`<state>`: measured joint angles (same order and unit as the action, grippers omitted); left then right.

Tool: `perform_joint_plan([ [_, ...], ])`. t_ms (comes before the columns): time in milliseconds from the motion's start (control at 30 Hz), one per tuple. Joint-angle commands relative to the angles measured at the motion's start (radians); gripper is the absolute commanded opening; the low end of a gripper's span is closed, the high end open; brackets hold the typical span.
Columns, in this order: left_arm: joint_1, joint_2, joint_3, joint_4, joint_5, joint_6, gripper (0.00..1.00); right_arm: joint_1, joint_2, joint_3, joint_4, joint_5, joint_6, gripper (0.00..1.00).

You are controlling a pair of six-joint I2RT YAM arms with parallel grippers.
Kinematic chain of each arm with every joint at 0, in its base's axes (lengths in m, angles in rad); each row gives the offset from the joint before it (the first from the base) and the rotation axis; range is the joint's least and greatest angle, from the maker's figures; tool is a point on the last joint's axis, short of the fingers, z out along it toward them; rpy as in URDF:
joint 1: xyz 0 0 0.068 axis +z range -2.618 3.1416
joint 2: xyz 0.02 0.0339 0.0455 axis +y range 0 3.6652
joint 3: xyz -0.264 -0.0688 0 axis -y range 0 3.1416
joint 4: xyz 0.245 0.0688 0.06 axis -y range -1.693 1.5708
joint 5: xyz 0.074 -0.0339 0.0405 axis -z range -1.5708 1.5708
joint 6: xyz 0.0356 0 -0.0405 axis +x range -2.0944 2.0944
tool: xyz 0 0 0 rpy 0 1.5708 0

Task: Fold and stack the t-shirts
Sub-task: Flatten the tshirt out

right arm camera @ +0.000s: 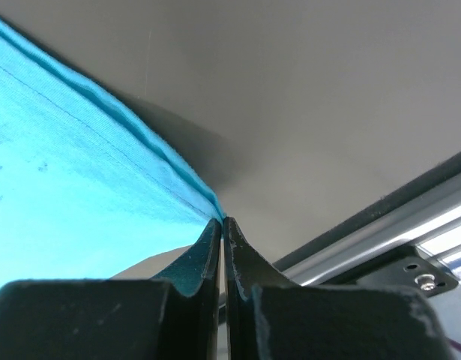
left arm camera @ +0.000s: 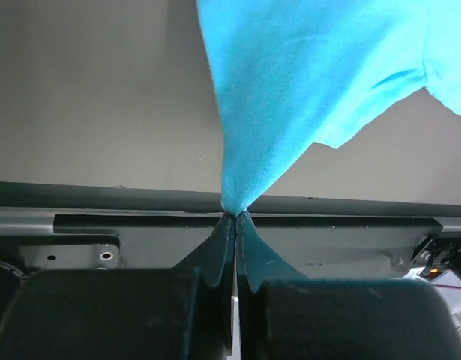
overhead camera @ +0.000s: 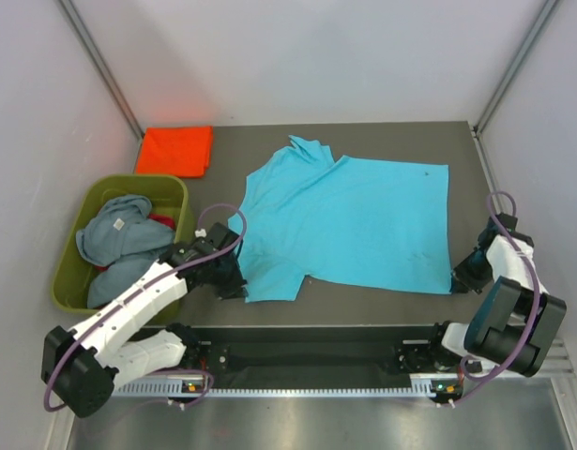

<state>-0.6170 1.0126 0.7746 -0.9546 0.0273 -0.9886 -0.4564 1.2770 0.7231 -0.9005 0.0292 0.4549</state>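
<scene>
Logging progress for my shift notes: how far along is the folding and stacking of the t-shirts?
Done: the orange-red cloth t-shirt lies folded at the far left corner of the table. In hand: the bright turquoise cloth t-shirt lies spread flat, with the left tool and right tool each pinching its near edge. Left: the grey-blue cloth t-shirt and a red one sit unfolded in the olive-green plastic tub.

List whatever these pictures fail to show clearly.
1. Red shirt: top view, nearly all buried under the grey-blue shirt in the tub.
2. Turquoise shirt, near corners: top view, covered by the left gripper and right gripper.
3. Wrist views: shirt cut off by frame edges.
4. Orange shirt: fold layers too small to count.
</scene>
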Motion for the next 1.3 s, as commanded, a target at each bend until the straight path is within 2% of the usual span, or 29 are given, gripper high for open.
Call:
perform_joint_plan([
  [0,0.0,0.02,0.077,-0.03,-0.018,0.063,0.0,0.016,-0.027,0.041,-0.041,0.037,-0.005,0.0],
  [333,0.006,0.151,0.193,-0.015,-0.078,0.149,0.0,0.016,-0.028,0.07,-0.07,0.097,0.007,0.0],
  [567,0.008,0.182,0.186,-0.001,-0.035,0.165,0.0,0.015,-0.059,0.101,-0.158,0.218,0.083,0.0],
  [967,0.01,0.196,0.245,-0.029,0.025,0.205,0.0,0.001,-0.114,0.13,-0.219,0.253,0.106,0.0],
  [1100,0.01,0.187,0.253,-0.018,0.017,0.217,0.0,-0.005,-0.085,0.128,-0.207,0.242,0.114,0.0],
  [1267,0.014,0.242,0.187,0.014,0.127,0.222,0.0,-0.013,-0.067,0.113,-0.183,0.238,0.102,0.0],
])
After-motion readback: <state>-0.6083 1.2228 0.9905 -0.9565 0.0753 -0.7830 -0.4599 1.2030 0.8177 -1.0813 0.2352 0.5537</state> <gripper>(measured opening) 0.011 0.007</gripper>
